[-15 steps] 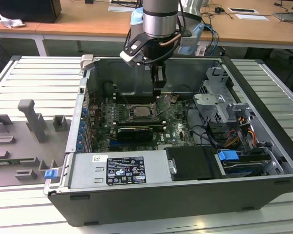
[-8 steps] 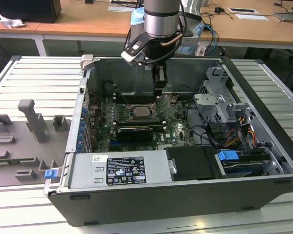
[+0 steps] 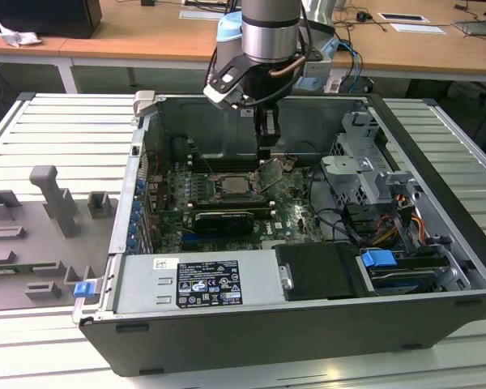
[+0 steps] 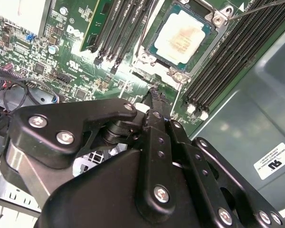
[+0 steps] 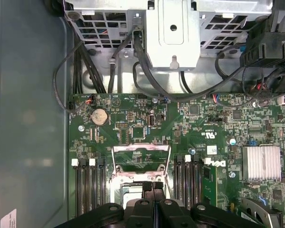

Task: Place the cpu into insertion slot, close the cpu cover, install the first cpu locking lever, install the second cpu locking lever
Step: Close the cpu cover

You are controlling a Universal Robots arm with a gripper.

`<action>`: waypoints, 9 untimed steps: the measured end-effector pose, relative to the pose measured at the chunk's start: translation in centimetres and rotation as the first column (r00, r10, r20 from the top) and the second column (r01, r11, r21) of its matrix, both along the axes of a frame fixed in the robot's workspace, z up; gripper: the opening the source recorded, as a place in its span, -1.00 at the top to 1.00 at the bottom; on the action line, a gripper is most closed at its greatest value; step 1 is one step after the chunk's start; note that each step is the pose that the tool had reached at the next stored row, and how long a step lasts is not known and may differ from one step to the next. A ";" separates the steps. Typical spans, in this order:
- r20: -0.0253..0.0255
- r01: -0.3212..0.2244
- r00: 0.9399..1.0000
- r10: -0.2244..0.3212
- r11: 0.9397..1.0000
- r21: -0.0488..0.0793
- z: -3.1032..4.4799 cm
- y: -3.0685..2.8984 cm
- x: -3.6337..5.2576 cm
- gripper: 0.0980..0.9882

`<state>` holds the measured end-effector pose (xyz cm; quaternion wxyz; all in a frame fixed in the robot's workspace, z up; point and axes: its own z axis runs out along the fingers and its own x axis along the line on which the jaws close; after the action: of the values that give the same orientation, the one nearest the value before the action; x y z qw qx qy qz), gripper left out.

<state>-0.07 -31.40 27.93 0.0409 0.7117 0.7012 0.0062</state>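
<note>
The cpu (image 4: 183, 38) lies flat in the insertion slot (image 4: 218, 19) on the green motherboard, its pale metal top showing. In the exterior view the cpu (image 3: 235, 185) sits mid-board inside the open computer case. The cpu cover (image 5: 141, 147), a thin silvery frame, stands raised beside the socket, with the board showing through its window. A thin lever rod (image 4: 261, 7) sticks up at one socket corner. My gripper (image 3: 266, 146) hangs just above the socket's far edge. Its fingers (image 5: 153, 186) are pressed together and shut on nothing, and the fingertips (image 4: 154, 95) end short of the cpu.
Long black memory slots (image 4: 118, 28) flank the socket on both sides. A black card (image 3: 223, 219) lies nearer the front, and a drive cage (image 3: 364, 162) with cables stands at the exterior view's right. The power supply (image 3: 198, 279) fills the front. Grey fixtures (image 3: 53, 203) stand outside the case.
</note>
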 end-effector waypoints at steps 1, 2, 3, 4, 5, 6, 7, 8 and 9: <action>0.000 0.000 1.000 0.000 1.000 0.000 0.00 0.00 0.04 0.98; 0.000 0.000 1.000 0.000 1.000 0.000 0.00 0.00 0.08 0.98; 0.000 0.000 1.000 0.000 1.000 0.000 0.00 0.00 0.10 0.98; 0.000 0.000 1.000 0.000 1.000 0.000 0.00 0.00 0.11 0.98; 0.000 0.000 1.000 0.000 1.000 0.000 0.00 0.00 0.13 0.98; 0.000 0.000 1.000 0.000 1.000 0.000 0.00 0.00 0.16 0.98; 0.000 0.000 1.000 0.000 1.000 0.000 0.00 0.00 0.19 0.98; 0.000 0.000 1.000 0.000 1.000 0.000 0.00 0.00 0.23 0.98; 0.000 0.000 1.000 0.000 1.000 0.000 0.00 0.00 0.26 0.98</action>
<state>0.19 -31.40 27.93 0.0409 0.7116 0.7014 0.0062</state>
